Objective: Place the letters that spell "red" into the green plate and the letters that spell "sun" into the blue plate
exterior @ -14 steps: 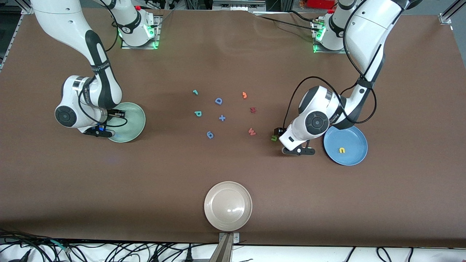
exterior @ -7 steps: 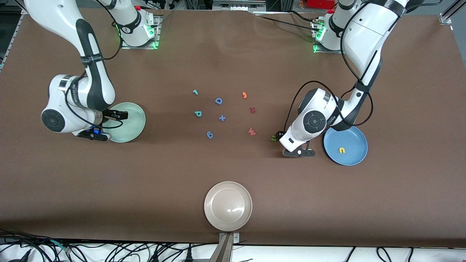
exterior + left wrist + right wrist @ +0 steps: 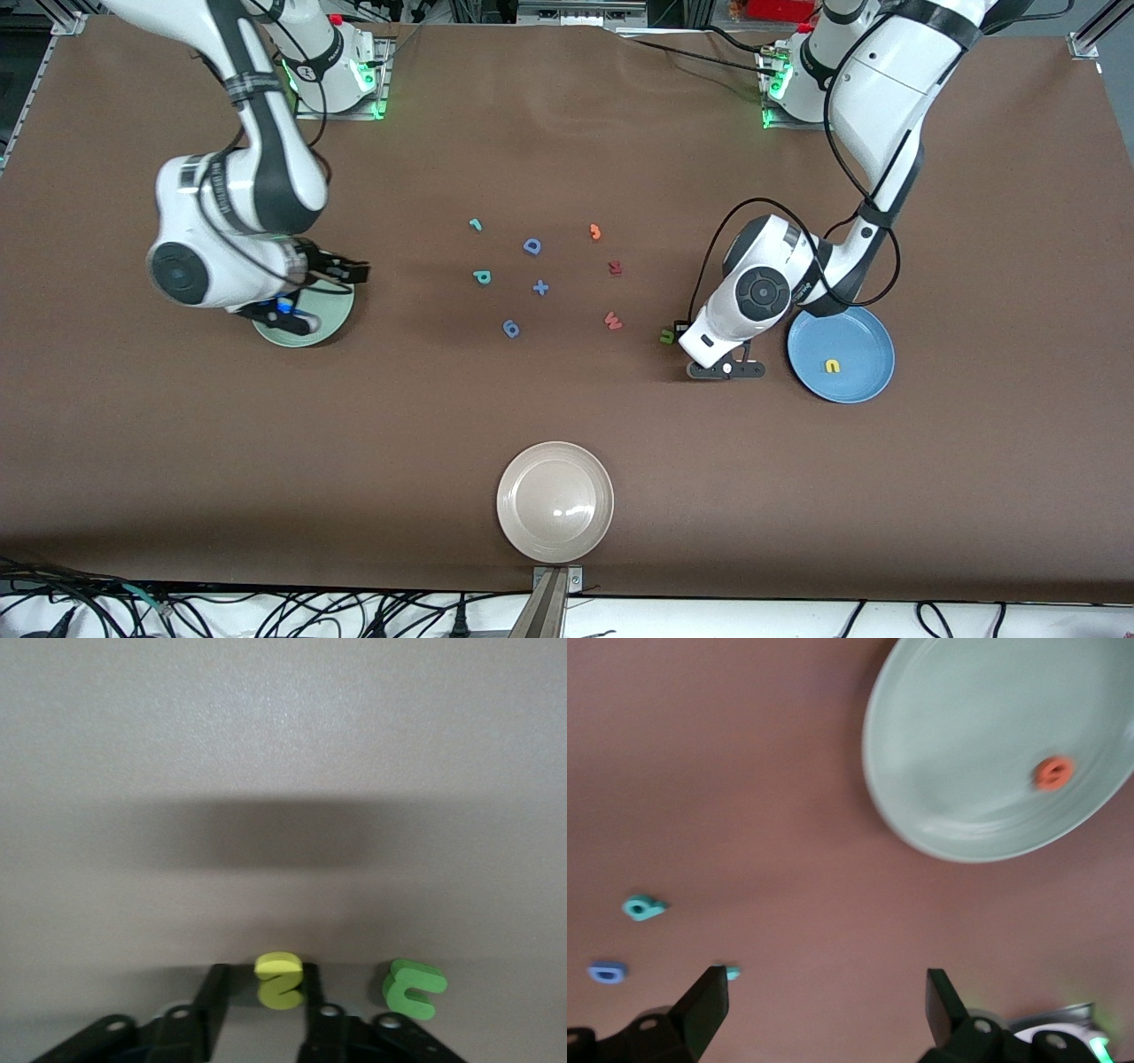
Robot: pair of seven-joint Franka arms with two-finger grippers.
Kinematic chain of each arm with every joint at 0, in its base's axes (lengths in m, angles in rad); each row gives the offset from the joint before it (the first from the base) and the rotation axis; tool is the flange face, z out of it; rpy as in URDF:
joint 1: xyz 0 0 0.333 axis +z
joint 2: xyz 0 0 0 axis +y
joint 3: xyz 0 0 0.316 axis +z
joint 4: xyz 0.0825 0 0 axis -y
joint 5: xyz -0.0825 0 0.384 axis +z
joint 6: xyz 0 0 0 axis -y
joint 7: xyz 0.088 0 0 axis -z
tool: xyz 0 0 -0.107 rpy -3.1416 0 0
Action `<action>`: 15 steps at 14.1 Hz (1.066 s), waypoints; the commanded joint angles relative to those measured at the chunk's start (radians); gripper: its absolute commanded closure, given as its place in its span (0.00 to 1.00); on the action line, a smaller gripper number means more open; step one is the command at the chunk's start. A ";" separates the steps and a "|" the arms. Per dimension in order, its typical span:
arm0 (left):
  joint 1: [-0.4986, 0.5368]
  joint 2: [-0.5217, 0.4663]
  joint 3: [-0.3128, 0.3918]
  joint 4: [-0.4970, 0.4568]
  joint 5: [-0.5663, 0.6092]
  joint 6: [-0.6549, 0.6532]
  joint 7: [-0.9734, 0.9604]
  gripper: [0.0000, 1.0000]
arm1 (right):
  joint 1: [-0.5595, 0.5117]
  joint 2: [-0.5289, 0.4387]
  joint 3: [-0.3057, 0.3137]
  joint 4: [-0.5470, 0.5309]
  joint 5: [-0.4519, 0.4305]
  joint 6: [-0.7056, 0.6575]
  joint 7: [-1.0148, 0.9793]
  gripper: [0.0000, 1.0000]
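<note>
While the right end effector (image 3: 819, 1010) gapes, the left end effector (image 3: 264, 1005) closes around the yellow "s" (image 3: 280, 980) beside the green "n" (image 3: 413, 989).

My front camera looks down from high across the table (image 3: 567, 461), facing both arm bases. My left wrist camera sits low, close over its pincer (image 3: 259, 1028). My right wrist camera rides higher above its pincer (image 3: 824, 1014), sharing the green plate (image 3: 957, 762) with the front view.

"e" (image 3: 1053, 773) in green plate (image 3: 330, 317) — "u" (image 3: 832, 365) in blue plate (image 3: 864, 385); "n" (image 3: 666, 336) beside "s" (image 3: 279, 980).
</note>
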 commanded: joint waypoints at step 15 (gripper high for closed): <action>0.236 -0.096 -0.009 0.103 0.023 -0.327 0.443 1.00 | 0.110 0.221 0.227 -0.064 0.033 0.485 0.618 0.02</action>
